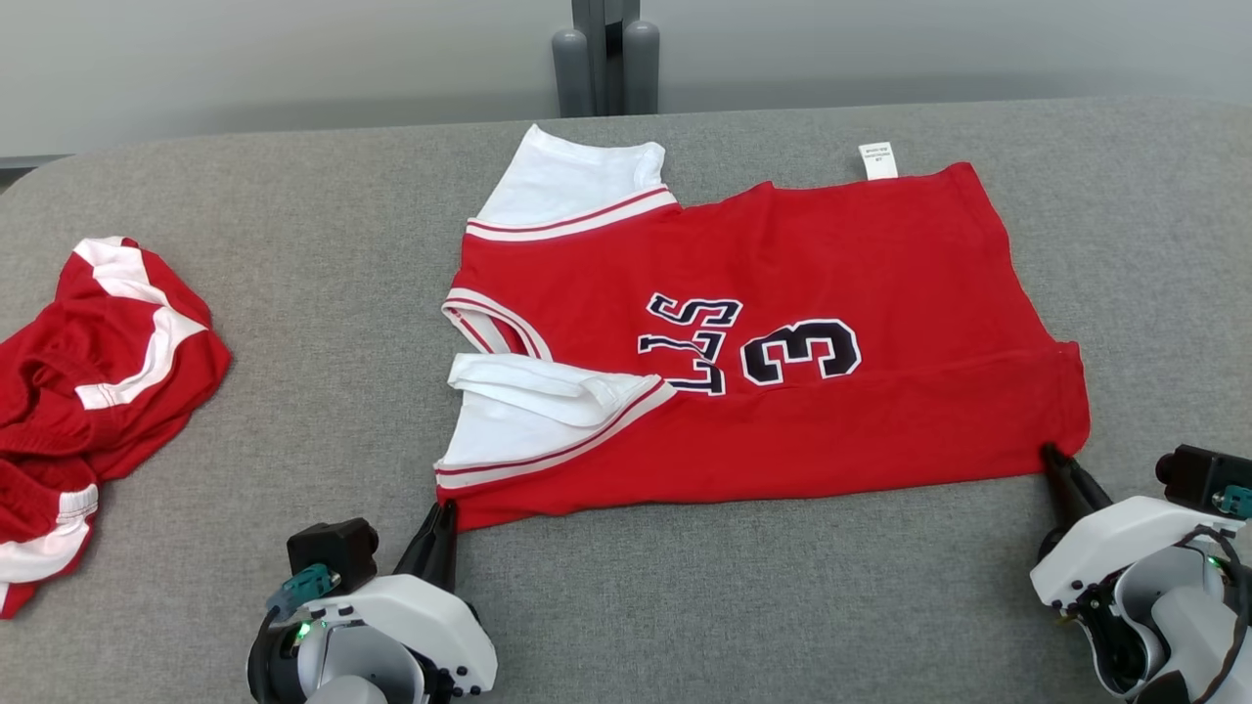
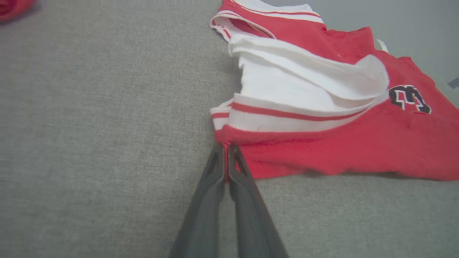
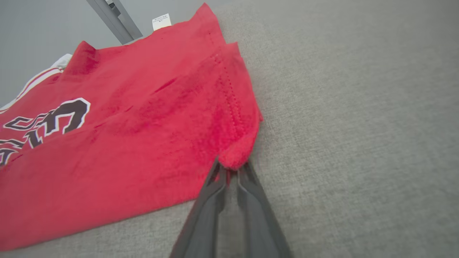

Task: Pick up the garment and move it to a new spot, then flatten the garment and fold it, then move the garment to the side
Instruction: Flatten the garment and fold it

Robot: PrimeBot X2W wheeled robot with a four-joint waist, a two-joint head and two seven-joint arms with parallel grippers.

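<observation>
The garment (image 1: 763, 352) is a red jersey with white sleeves and a dark "3", lying mostly flat across the middle of the grey table (image 1: 685, 606). My left gripper (image 1: 442, 508) is at its near left corner; in the left wrist view my left gripper (image 2: 225, 147) is shut on the red hem of the garment (image 2: 322, 143), just below the white sleeve. My right gripper (image 1: 1051, 455) is at the near right corner. In the right wrist view my right gripper (image 3: 232, 168) pinches a small bunched tip of the garment (image 3: 125, 143).
A second red and white piece of clothing (image 1: 88, 391) lies crumpled at the table's left edge. Grey posts (image 1: 606, 59) stand behind the far edge. A white tag (image 1: 877, 161) sticks out of the jersey's far side.
</observation>
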